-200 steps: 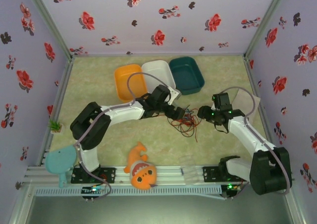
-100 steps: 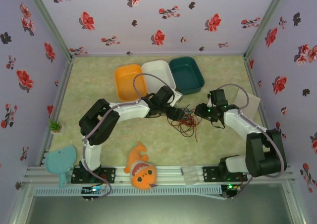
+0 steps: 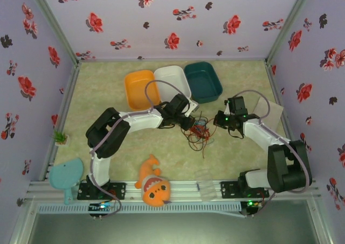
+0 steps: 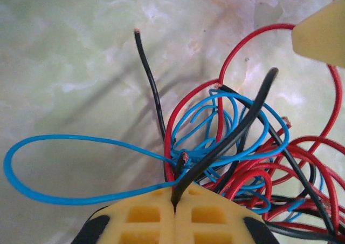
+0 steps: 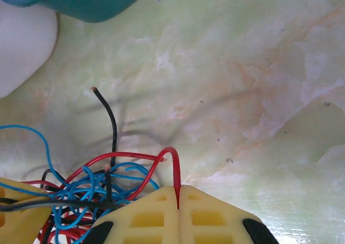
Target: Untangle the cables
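Observation:
The cables lie in a red, black and light blue tangle at the table's middle, between the two grippers. My left gripper sits at the tangle's left edge. In the left wrist view it is shut on the black cable, which rises from the pads across blue loops and red loops. My right gripper is at the tangle's right edge. Seen from the right wrist, it is shut on a bend of the red cable. A free black end sticks up beside blue coils.
An orange bin, a white bin and a teal bin stand in a row behind the tangle. An orange fish plush and a teal toy lie at the near edge. A small plant is at the left wall.
Both grippers have closed, the left on the black cable and the right on the red one. The right arm edged toward the tangle, and the strands shifted slightly.

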Robot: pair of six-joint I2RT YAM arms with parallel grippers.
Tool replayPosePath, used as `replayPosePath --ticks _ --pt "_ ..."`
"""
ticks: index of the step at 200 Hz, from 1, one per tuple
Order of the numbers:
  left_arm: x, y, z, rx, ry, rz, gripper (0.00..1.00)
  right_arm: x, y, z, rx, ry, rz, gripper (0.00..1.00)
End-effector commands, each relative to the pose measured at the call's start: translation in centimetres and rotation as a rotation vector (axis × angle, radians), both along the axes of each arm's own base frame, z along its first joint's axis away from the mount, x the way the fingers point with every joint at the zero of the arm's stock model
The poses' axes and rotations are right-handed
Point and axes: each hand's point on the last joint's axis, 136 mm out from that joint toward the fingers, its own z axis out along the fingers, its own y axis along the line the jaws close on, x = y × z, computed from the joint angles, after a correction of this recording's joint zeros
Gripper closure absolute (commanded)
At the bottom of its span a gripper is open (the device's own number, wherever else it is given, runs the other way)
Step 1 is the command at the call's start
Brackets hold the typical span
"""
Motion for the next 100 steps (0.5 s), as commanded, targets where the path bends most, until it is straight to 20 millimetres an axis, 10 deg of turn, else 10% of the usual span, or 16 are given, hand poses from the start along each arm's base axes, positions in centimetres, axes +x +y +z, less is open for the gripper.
replayPosePath --ticks 1,100 --pt "-1.0 1.7 0.0 0.044 0.007 0.019 1.0 -0.2 0.7 2.0 0.011 -0.038 0.014 1.0" --pt "-0.7 11.8 1.7 0.161 -0.087 0.291 1.0 -1.4 3.2 11.5 -0.147 -0.19 0.084 1.0"
